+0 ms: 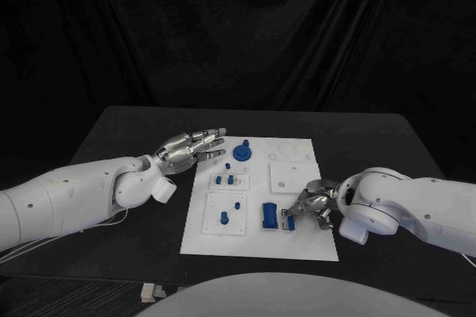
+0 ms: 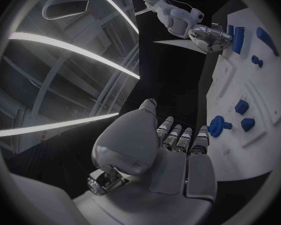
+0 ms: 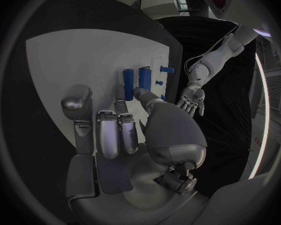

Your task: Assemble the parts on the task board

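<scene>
A white task board (image 1: 298,245) lies mid-bench. The right robot hand (image 1: 309,208) touches one upright blue block (image 1: 269,216), apparently seating it; whether it grips is unclear. The left robot hand (image 1: 190,150) hovers open, empty, near a round blue knob (image 1: 242,152).

Bare black table (image 1: 129,131) is lying open round the white task board (image 1: 258,245). The left hand (image 1: 188,149) is hovering over the board's far left edge, beside the round blue part (image 1: 242,152); the right hand (image 1: 309,205) is crowding the two long blue parts (image 1: 269,216) near the right edge.
</scene>
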Available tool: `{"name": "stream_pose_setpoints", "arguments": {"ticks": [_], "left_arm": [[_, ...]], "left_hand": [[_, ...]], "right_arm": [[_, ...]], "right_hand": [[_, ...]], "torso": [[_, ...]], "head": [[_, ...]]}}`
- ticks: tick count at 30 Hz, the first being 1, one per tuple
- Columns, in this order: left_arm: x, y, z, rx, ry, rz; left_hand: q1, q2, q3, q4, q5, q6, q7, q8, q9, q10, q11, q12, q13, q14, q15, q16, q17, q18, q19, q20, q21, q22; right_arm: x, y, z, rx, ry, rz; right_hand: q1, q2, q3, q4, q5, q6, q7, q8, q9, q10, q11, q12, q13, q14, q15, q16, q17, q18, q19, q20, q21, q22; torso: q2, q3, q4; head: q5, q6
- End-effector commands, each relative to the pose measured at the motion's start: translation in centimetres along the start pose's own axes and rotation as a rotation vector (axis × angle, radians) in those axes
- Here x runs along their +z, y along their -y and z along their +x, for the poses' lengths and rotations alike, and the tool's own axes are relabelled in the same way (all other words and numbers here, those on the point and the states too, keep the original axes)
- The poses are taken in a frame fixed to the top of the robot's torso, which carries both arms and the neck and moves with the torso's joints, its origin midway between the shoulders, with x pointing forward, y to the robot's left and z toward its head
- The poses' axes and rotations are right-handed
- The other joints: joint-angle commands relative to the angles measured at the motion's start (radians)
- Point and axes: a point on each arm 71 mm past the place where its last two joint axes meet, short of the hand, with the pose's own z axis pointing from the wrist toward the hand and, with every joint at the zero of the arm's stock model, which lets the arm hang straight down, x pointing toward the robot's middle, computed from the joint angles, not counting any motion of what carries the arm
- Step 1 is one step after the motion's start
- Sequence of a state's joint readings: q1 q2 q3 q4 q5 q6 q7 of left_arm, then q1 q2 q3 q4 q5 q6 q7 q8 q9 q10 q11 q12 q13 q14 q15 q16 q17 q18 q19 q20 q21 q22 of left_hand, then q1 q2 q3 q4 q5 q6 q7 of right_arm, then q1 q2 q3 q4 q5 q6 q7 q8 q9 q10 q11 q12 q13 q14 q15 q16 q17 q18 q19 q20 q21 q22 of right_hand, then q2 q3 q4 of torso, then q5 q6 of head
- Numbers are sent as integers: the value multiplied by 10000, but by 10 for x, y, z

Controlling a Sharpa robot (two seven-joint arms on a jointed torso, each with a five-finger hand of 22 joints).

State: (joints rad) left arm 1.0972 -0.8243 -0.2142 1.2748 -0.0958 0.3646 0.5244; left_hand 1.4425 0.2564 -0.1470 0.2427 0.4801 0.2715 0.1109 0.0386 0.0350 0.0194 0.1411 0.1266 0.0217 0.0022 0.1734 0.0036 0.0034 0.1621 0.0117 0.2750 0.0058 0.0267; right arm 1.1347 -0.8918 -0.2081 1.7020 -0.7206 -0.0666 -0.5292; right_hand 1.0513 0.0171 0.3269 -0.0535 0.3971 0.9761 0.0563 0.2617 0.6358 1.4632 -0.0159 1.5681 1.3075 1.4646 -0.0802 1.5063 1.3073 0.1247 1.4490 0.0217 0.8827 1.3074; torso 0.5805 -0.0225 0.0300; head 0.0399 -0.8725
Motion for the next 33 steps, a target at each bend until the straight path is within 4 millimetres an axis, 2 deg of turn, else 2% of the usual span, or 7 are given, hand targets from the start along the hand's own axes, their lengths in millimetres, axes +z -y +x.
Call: {"name": "stream_pose_setpoints", "arguments": {"ticks": [1,5,10,19,24,27,33], "left_arm": [[1,0,2,-125,-148,48],[1,-1,2,-127,-149,15],[1,-1,2,-137,-166,-15],[1,-1,2,-142,-170,-38],[0,-1,2,-143,-168,-46],[0,-1,2,-146,-173,-48],[0,-1,2,-148,-172,-51]], "left_hand": [[29,53,65,-3,50,37,25,40,12,3,42,13,8,24,-31,39,0,173,8,98,42,11],[29,53,65,-3,50,37,25,40,12,3,42,13,8,24,-31,39,0,173,8,98,42,11],[29,53,65,-3,50,37,25,40,12,3,42,13,8,24,-31,39,0,173,8,98,42,11],[27,69,83,0,52,52,50,43,13,1,39,14,8,24,-32,39,0,173,10,101,43,12],[27,69,83,0,52,52,50,43,13,1,39,14,8,24,-32,39,0,173,10,101,43,12],[27,69,83,0,52,52,50,43,13,1,39,14,8,24,-32,39,0,173,10,101,43,12],[27,74,96,-2,52,56,63,45,14,0,41,17,8,25,-32,43,2,173,11,103,43,13]], "right_arm": [[0,-1,1,57,13,-90],[0,-1,1,76,47,-112],[1,-1,1,79,57,-118],[2,1,1,-8,-80,62],[2,1,2,-71,-182,133],[2,1,2,-89,-211,142],[0,0,0,-116,107,-130]], "right_hand": [[-141,-7,-28,111,-131,-20,-23,57,-24,1076,-63,27,2633,684,-71,-30,418,-36,-70,-16,-38,991],[-285,-19,-133,280,-473,-32,-18,85,-64,1076,-58,27,2633,683,-65,-34,402,-39,-67,-12,-47,990],[-425,-59,-237,424,-687,-43,-9,102,-103,1076,-49,27,2633,684,-60,-33,402,-36,-65,-10,-65,987],[-791,-191,-588,821,-1590,-141,44,109,-244,1076,-4,27,2633,670,-24,-57,322,-26,-74,19,-165,966],[-846,-253,-707,894,-1874,-181,64,111,-287,1076,13,27,2633,664,-10,-68,288,-21,-81,32,-205,958],[-882,-315,-841,950,-2225,-198,78,129,-320,1076,27,27,2633,659,3,-77,260,-19,-84,44,-226,954],[-1041,-419,-1221,1127,-2347,-196,74,188,-348,1076,27,27,2633,661,6,-74,265,-15,-81,51,-249,952]], "torso": [[-1,0,1],[1,1,1],[-1,0,0],[1,1,1],[1,-1,3],[-1,1,2],[2,0,1]], "head": [[-6,-1],[14,-1],[0,-1],[23,-1],[14,-1],[24,-1],[29,-1]]}}
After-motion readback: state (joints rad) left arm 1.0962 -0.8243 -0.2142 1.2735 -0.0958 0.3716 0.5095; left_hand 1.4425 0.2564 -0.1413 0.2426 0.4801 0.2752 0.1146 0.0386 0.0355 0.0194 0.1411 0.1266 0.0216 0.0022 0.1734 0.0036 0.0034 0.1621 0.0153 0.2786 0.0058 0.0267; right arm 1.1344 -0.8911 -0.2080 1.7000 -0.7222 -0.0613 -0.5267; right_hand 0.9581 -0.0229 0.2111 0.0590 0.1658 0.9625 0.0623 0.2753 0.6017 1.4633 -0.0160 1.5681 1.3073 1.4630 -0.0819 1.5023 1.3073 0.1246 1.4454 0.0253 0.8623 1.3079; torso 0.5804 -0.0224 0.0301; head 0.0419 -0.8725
